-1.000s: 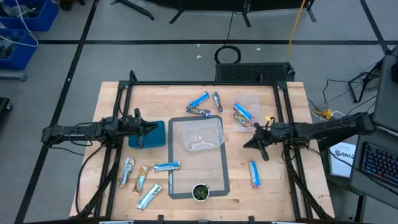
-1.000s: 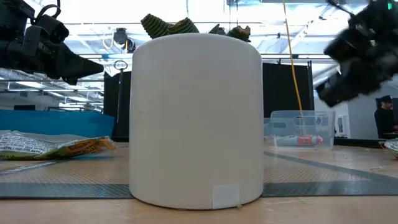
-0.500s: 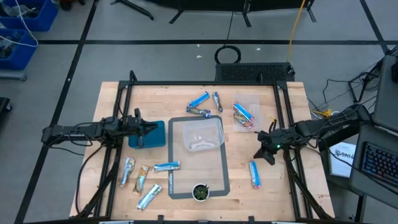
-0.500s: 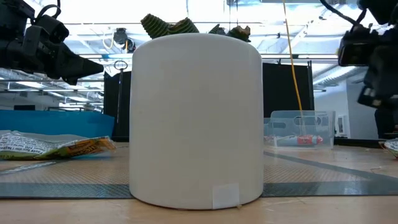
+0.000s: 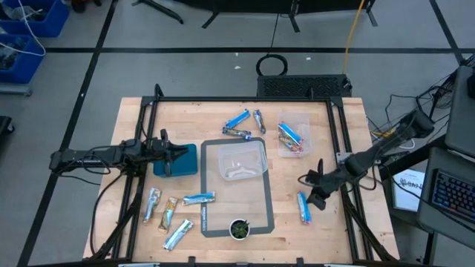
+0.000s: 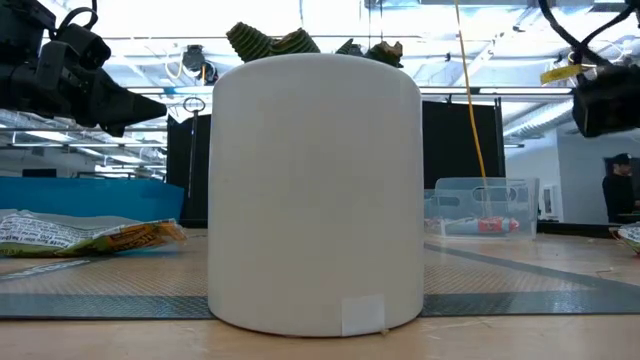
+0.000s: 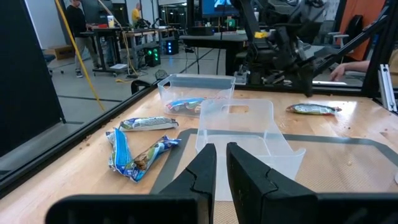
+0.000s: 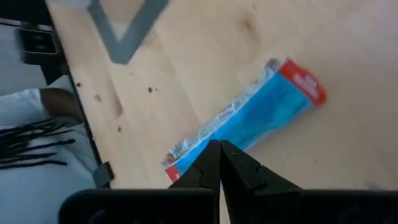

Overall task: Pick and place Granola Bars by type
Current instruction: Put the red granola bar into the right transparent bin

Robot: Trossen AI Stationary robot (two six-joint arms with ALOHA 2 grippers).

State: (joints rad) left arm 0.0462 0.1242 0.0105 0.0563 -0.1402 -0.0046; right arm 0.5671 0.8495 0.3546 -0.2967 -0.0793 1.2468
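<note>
Since the earlier frames the right hand (image 5: 315, 199) has swung away from the small clear bin (image 5: 294, 138) of blue-and-red bars and come down beside the lone blue bar (image 5: 303, 207) on the worktop (image 5: 341, 119); the left hand (image 5: 172, 156) has not stirred from over the blue tray (image 5: 185, 159).

High view: the lone bar lies just below and beside the right hand, apart from the other Granola Bars. A cluster of three lies far beyond that hand near the worktop's back edge, and four more, silvery, tan and blue, lie near the left arm. The larger clear bin (image 5: 239, 159) in the middle sits between the two hands.

Low view: a white cylinder (image 6: 315, 190) blocks most of the scene; the right arm shows only as a dark mass at the upper edge.

Left wrist view: the left hand's fingers (image 7: 239, 171) stand a slit apart, holding nothing, aimed at the larger clear bin.

Right wrist view: the right hand's fingers (image 8: 233, 168) are pressed together, tips over the bar's blue body, which looks not yet grasped.

The bar looks light, its film wrapper slick and crinkly; pinching across the firm middle, not the flimsy end seal, should hold best.
</note>
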